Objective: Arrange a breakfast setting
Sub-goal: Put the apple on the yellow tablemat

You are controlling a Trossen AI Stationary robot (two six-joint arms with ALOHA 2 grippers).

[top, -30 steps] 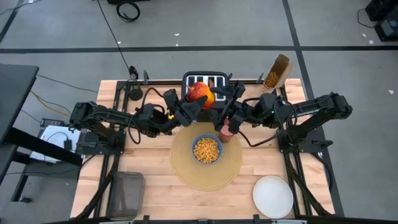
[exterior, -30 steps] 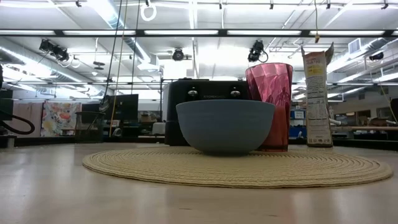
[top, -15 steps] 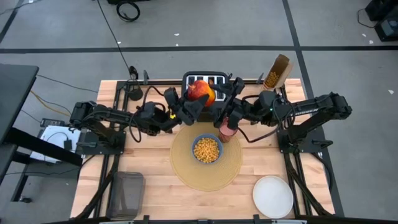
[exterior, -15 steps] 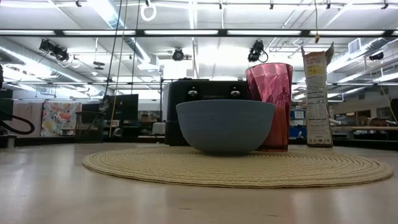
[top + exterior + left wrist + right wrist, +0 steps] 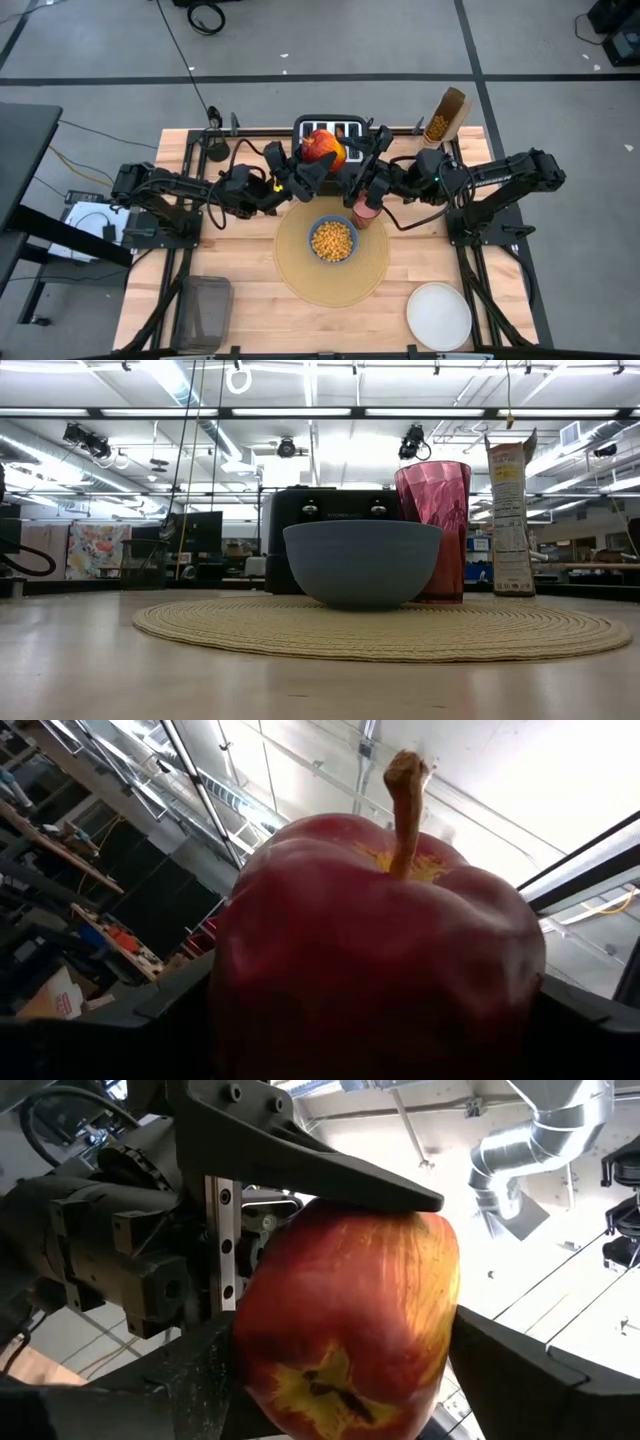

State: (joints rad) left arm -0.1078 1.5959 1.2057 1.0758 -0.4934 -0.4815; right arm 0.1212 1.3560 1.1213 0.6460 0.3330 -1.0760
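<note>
Apple (image 5: 375, 960) unlabelled, between both grippers.

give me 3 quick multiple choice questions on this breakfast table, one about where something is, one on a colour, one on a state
1. Where is the white plate?
A. on the placemat
B. on the bare table, at the corner near the right arm's base
C. on the toaster

2. What colour is the cup?
A. pink
B. green
C. clear

3. What is the state of the apple?
A. lying in the bowl
B. resting on the plate
C. held up off the table between the two tools

Answers:
1. B: the high view shows it off the placemat, alone near the table corner.
2. A: the low view shows a pink see-through cup behind the bowl.
3. C: the left tool grips it over the toaster, with the right tool around it.
</note>
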